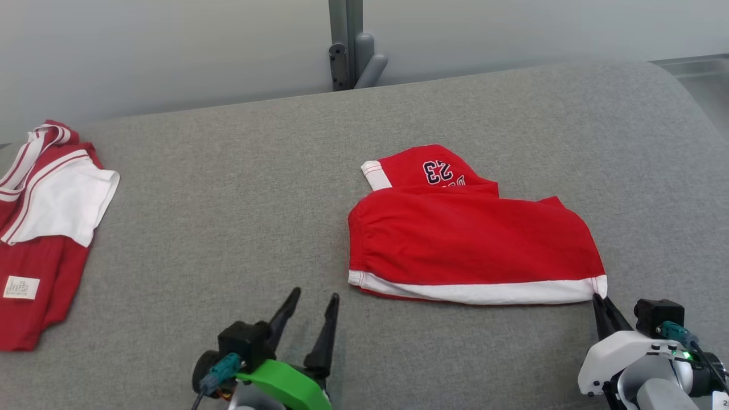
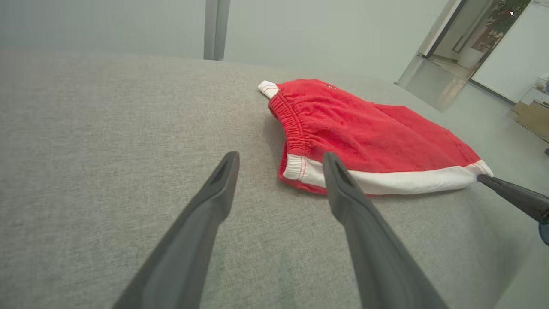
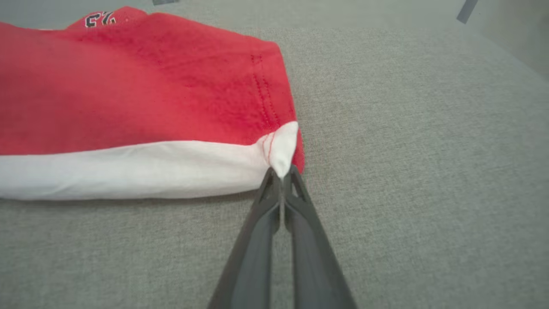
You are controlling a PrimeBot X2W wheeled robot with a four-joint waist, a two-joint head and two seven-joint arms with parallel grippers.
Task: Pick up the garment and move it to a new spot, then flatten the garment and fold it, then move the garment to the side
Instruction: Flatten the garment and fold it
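The garment (image 1: 467, 239) is a pair of red shorts with white trim and a "23" print, lying folded over on the grey cushion (image 1: 228, 199) right of centre. My right gripper (image 1: 598, 297) is shut on its near right white corner, and the right wrist view shows the fabric (image 3: 281, 159) pinched between the tips (image 3: 281, 174). My left gripper (image 1: 313, 300) stands open near the front edge, just left of the garment's near left corner (image 2: 296, 169), with nothing between its fingers (image 2: 223, 180). The right gripper's fingers (image 2: 510, 195) also appear at the garment's near right corner in the left wrist view.
A second red and white garment (image 1: 40, 228) lies at the cushion's far left edge. A grey post with a bracket (image 1: 347, 51) stands behind the cushion against a pale wall. Bare grey fabric lies between the two garments.
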